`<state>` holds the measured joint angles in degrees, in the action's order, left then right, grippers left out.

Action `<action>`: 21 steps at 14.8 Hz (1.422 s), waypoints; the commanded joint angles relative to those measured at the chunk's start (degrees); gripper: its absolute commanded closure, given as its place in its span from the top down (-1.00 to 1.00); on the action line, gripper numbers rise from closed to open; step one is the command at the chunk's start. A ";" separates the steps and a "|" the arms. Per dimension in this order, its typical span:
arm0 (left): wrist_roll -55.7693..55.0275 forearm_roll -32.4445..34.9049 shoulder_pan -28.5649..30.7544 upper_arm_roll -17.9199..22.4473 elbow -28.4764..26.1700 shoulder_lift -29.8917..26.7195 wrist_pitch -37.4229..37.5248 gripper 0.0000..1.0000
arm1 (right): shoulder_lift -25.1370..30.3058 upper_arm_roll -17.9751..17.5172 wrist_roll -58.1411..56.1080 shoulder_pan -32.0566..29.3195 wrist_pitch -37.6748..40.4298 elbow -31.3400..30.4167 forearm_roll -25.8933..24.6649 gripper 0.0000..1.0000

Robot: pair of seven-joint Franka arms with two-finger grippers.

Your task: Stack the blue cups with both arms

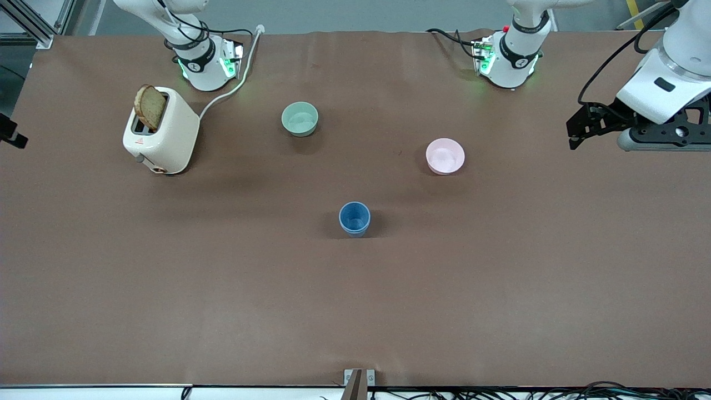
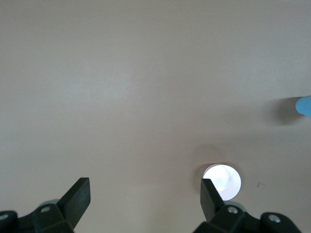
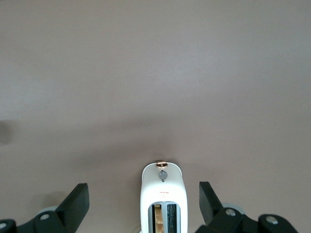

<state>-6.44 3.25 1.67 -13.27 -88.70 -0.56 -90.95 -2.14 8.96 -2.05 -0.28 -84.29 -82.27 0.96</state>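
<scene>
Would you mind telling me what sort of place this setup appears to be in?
Probably a robotics lab: two white arms bolted at the edge of a brown-covered table, loose cables along its edge, and staged props such as a toaster and stacked blue cups.

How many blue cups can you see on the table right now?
1 spot: the blue cups stand mid-table, nearer the front camera than both bowls. A double rim suggests two nested, though the inner one is mostly hidden. The left wrist view catches an edge.

The right gripper (image 3: 144, 202) hung with fingers (image 3: 77, 201) spread wide over the white toaster (image 3: 163, 194), whose slots (bread showing in one) faced up; bare brown table (image 3: 155, 73) lay around.
</scene>
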 commanded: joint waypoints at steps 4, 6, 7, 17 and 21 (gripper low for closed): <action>2.84 -0.70 0.70 -0.01 1.42 -0.41 0.34 1.00 | 3.19 -6.13 6.09 -2.08 -1.23 -3.16 -1.22 1.00; 2.75 -0.70 0.70 0.08 1.69 -0.32 0.42 1.00 | 3.10 -6.23 6.00 -1.92 -1.23 -3.16 -1.31 1.00; 2.75 -0.70 0.70 0.08 1.69 -0.32 0.42 1.00 | 3.10 -6.23 6.00 -2.01 -1.05 -3.16 -1.31 1.00; 2.84 -0.70 1.49 0.08 2.04 -0.24 1.30 1.00 | 3.28 -4.57 5.91 0.10 -0.44 -3.16 -1.40 1.00; 2.84 -0.70 1.58 0.08 2.04 -0.24 1.30 1.00 | 3.28 -4.56 5.91 0.28 -0.44 -3.16 -1.40 1.00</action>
<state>-4.59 3.25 2.85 -13.13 -87.42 -0.58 -90.79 -0.64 4.17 3.08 -0.82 -84.55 -83.53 0.71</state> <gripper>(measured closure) 0.000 0.000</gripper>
